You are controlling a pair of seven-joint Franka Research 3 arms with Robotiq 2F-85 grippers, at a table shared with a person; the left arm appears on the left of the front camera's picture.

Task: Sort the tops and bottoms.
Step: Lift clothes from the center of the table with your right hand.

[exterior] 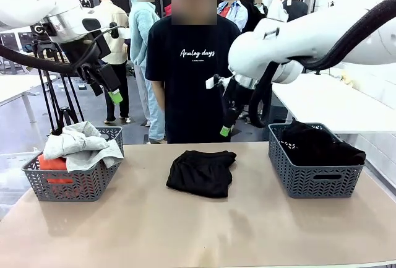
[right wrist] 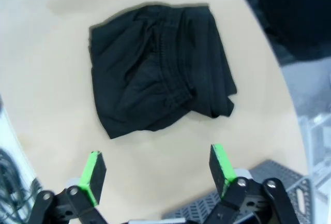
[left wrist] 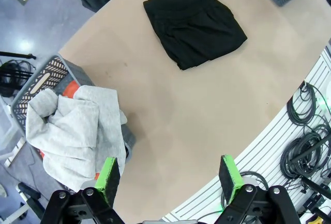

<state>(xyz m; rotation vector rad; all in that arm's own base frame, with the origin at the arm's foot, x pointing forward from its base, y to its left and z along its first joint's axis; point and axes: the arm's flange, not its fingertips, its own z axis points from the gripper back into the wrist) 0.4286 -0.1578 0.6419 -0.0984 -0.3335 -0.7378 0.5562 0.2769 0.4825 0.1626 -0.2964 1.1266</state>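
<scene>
A folded black bottoms garment (exterior: 201, 172) lies on the table's middle, also seen in the left wrist view (left wrist: 194, 25) and the right wrist view (right wrist: 160, 84). The left basket (exterior: 43, 184) holds the tops: a grey sweatshirt (exterior: 77, 144) draped over an orange piece (exterior: 54, 164); the grey one (left wrist: 77, 131) hangs over the rim. Another black garment (exterior: 318, 144) fills the right basket (exterior: 315, 181). My left gripper (exterior: 106, 90) hangs open high above the left basket. My right gripper (exterior: 226, 125) is open in the air above the table, between the folded garment and the right basket. Both hold nothing (left wrist: 168, 180) (right wrist: 156, 167).
A person in a black T-shirt with white lettering (exterior: 192, 57) stands at the far side, right behind my right gripper. Bare tabletop (exterior: 185, 231) stretches in front of the folded garment and between the baskets. Cables (left wrist: 305, 146) lie beyond the near edge.
</scene>
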